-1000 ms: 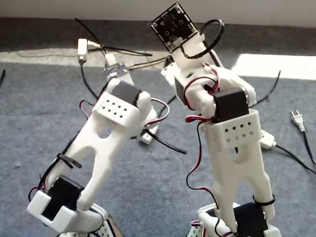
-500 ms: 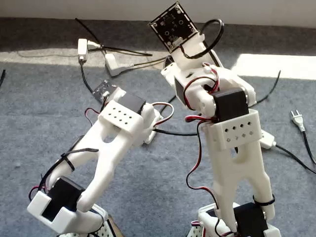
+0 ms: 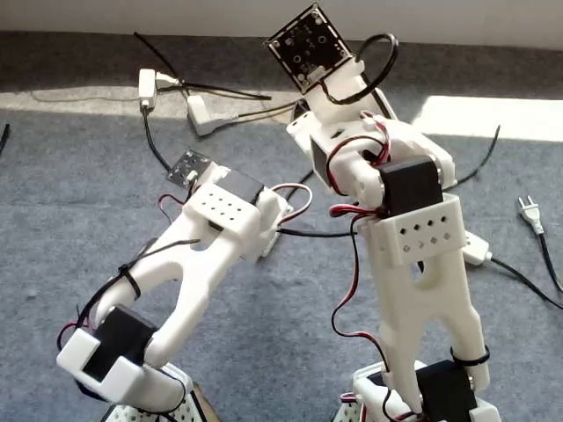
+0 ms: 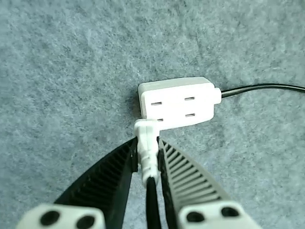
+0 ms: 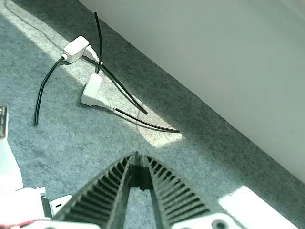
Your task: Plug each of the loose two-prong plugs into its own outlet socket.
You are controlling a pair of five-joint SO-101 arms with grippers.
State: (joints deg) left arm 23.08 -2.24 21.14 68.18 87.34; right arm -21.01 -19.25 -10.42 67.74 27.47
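Grey, fuzzy desk cover (image 4: 57, 71): ribbed black left fingers (image 4: 114, 167) pinch a white plug (image 4: 146, 133); just beyond them lies a rectangular socket block (image 4: 177, 101). Ribbed right fingers (image 5: 107, 186) are pressed together.

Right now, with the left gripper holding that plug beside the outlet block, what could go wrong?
1. The plug in the left gripper meets the outlet block at its edge, off the slots; a push now would likely miss them.
2. Nothing pins the block to the carpet, and the right gripper is aimed at the wall, so a push may just slide it away.
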